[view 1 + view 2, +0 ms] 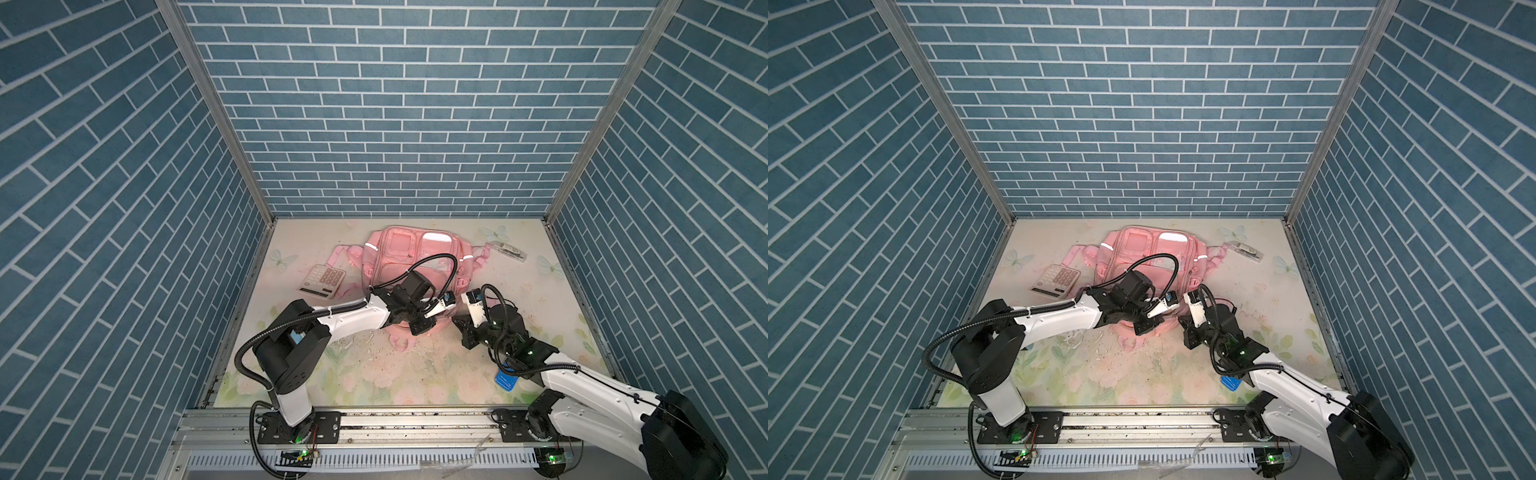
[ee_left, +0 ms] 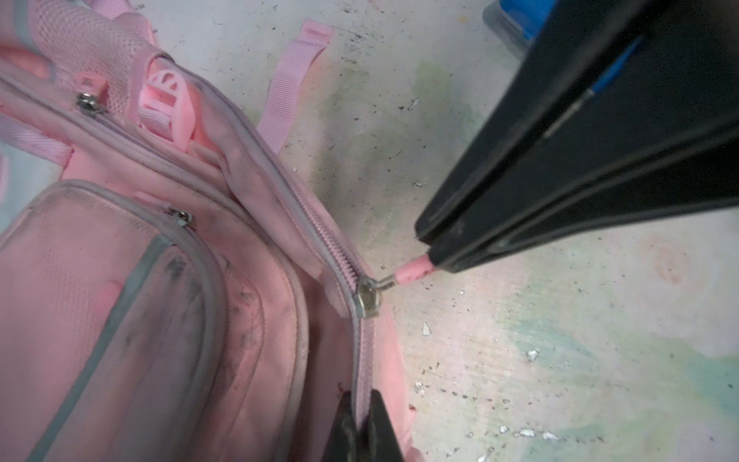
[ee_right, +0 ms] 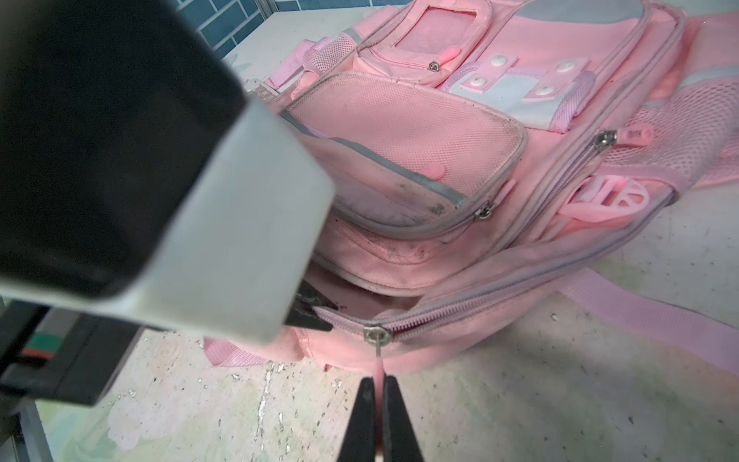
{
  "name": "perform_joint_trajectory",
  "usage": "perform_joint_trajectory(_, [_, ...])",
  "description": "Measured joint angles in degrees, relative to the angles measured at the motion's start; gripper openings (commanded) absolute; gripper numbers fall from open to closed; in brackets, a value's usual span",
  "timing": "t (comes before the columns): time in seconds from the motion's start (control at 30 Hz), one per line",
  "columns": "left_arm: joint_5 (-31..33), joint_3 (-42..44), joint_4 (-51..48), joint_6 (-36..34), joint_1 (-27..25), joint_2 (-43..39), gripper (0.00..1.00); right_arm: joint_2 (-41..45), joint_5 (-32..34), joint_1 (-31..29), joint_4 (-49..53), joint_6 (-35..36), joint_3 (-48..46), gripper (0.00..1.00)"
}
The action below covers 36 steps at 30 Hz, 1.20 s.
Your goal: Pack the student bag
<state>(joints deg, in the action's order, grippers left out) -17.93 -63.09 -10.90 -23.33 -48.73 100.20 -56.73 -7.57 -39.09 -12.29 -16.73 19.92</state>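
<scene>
The student bag, a big pink backpack, lies flat at the back middle of the table. In the left wrist view my left gripper is shut on the pink zipper tape of the bag, just behind the metal slider. My right gripper is shut on the pink zipper pull that hangs from that slider at the bag's near edge. In both top views the two grippers meet close together there. The zipper is shut beyond the slider.
A white calculator lies left of the bag. A clear packet sits at the back right. A blue object lies under my right arm. Blue brick walls close three sides.
</scene>
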Motion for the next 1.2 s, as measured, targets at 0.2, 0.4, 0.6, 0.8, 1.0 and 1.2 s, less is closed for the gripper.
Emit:
perform_joint_trajectory(0.2, [-0.1,0.0,-1.5,-1.7,-0.1,-2.0,0.0,0.1,2.7,-0.3,-0.2,-1.0,0.0,0.0])
perform_joint_trajectory(0.4, [-0.2,1.5,-3.5,-3.3,-0.1,-5.9,0.0,1.2,6.4,0.2,-0.2,-1.0,0.0,0.0])
perform_joint_trajectory(0.6, [-0.8,4.2,-4.9,-5.3,-0.1,-9.9,0.0,2.0,7.1,3.3,-0.7,-0.9,-0.6,0.0])
perform_joint_trajectory(0.8, [-0.8,5.8,-6.1,-7.0,-0.1,-13.9,0.0,1.0,5.2,9.0,-1.9,0.1,-0.7,0.0])
perform_joint_trajectory(1.0, [-1.0,7.8,-6.6,-7.1,-0.3,-17.5,0.0,-4.0,3.5,13.5,-4.8,1.2,-0.6,0.0])
perform_joint_trajectory(1.2, [-1.3,8.9,-7.3,-6.6,-1.0,-18.9,0.0,-8.5,2.8,15.5,-6.6,2.1,0.5,0.0])
